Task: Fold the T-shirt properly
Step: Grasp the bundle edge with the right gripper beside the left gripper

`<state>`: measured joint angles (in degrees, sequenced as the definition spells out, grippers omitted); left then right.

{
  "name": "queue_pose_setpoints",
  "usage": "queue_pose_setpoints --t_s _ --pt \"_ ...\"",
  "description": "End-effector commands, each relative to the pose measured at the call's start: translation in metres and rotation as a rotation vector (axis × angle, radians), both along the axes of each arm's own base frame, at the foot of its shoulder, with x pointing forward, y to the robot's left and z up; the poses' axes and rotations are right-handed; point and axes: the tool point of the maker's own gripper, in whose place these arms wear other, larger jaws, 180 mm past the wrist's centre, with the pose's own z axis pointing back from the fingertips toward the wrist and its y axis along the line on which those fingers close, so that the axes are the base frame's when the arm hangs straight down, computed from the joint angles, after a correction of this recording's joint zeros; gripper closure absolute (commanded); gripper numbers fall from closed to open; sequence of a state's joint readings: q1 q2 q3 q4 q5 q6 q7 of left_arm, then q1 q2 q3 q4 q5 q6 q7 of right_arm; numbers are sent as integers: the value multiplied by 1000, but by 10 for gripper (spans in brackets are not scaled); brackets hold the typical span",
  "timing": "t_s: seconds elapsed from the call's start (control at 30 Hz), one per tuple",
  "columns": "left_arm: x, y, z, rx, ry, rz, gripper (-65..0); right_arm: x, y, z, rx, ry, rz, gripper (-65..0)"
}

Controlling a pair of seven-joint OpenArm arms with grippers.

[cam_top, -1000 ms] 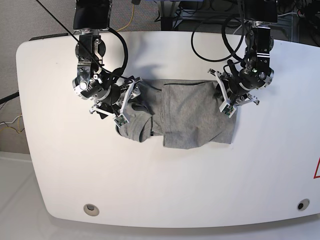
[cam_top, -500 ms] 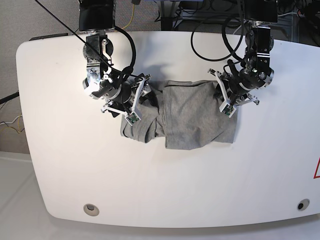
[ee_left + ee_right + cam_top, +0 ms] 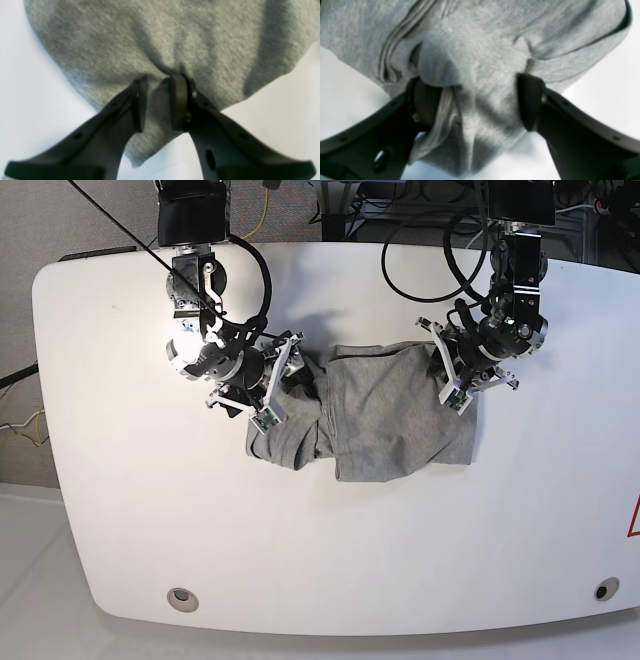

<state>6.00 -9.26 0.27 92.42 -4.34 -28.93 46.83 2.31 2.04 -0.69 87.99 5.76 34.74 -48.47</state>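
The heather-grey T-shirt (image 3: 390, 420) lies partly folded and bunched in the middle of the white table; no lettering shows. My left gripper (image 3: 455, 385), on the base view's right, sits at the shirt's right edge. In the left wrist view it (image 3: 158, 80) is part open with T-shirt (image 3: 162, 37) cloth between its fingers, with creases running to the fingertips. My right gripper (image 3: 280, 380) is at the shirt's rumpled left side. In the right wrist view its jaws (image 3: 476, 82) stand wide around a thick bundle of T-shirt (image 3: 490, 37) that fills the gap and touches both pads.
The white table (image 3: 330, 550) has a round hole near the front left (image 3: 181, 598) and another at the front right (image 3: 606, 590). Black cables (image 3: 420, 250) hang behind the arms at the back edge. A red mark (image 3: 634, 515) sits at the right edge.
My right gripper has moved to the right with the shirt's left part, pushing it closer against the folded middle. The left gripper has stayed in place on the right edge.
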Motion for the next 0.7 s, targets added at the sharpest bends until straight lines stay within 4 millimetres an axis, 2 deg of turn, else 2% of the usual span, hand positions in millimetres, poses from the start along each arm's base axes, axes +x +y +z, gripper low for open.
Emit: queue_pose_setpoints --t_s 0.0,0.1,0.2,0.3,0.43,0.53,0.67 --pt "-16 8 -13 61 75 -13 -141 0 -1 0 -8 4 6 -430" --pt "-16 8 -13 61 75 -13 -141 1 -6 0 -18 0 5 -414" --pt "-16 8 -13 61 75 -13 -141 0 -7 -1 -19 2 5 -364" --pt "-16 8 -13 61 75 -13 -141 1 -8 0 -21 0 3 -265" --pt "-16 8 -13 61 75 -13 -141 4 -21 0 -26 -1 -31 -94" --pt "-16 8 -13 61 75 -13 -141 5 -27 0 -28 -2 -48 0" --pt "-16 8 -13 61 75 -13 -141 6 -33 0 -31 -3 -62 -9"
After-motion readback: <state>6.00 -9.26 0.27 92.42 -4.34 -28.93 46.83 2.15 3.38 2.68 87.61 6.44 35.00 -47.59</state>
